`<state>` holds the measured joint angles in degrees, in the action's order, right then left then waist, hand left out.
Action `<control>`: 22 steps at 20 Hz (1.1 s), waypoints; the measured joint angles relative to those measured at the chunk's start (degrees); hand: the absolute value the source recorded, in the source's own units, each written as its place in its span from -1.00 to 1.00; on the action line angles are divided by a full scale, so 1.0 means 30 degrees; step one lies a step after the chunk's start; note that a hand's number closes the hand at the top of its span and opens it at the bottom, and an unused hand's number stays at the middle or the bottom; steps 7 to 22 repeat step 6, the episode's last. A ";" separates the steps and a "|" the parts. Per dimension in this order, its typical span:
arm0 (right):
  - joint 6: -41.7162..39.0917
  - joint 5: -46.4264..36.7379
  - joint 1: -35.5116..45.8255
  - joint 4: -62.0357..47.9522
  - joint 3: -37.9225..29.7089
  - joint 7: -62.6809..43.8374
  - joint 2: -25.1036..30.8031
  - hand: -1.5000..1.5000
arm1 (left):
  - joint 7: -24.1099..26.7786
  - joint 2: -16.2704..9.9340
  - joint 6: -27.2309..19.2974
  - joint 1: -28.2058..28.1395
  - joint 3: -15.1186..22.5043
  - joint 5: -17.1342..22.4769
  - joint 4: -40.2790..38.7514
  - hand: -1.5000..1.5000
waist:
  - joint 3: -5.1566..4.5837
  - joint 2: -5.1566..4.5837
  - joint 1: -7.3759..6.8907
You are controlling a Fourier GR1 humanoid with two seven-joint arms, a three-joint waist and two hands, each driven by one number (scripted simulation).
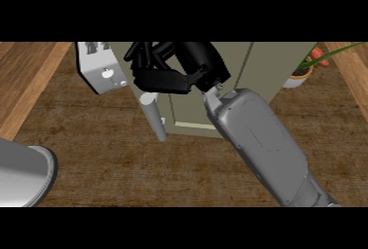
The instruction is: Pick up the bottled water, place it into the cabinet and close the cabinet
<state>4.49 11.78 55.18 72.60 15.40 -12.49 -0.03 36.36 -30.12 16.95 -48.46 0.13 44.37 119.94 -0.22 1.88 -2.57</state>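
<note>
One cabinet point(237, 73), upper centre of frame. One grey handle point(154, 116) left of centre. One potted plant point(305, 68), upper right. One black hand point(169, 73) on one grey forearm point(262, 141). One grey round object point(22, 172), lower left.

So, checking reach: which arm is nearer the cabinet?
Right. The right robot hand is up against the cabinet front; the left forearm shows only at the view's lower-left edge, well away from it.

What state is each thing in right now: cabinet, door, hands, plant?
Cabinet: upright on the counter, closed.
Cabinet door: shut, handle facing out.
Right hand: fingers curled in front of the cabinet's door; contents hidden.
Potted plant: upright, beside the cabinet.
Left forearm: at the lower left edge.
</note>
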 measured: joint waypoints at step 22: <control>-0.0169 -0.0128 0.0388 -0.1156 -0.0035 0.1305 0.0009 1.00 | -0.0345 -0.0080 0.0102 0.0360 -0.0069 0.0171 0.0086 1.00 | -0.0029 0.0127 -0.0162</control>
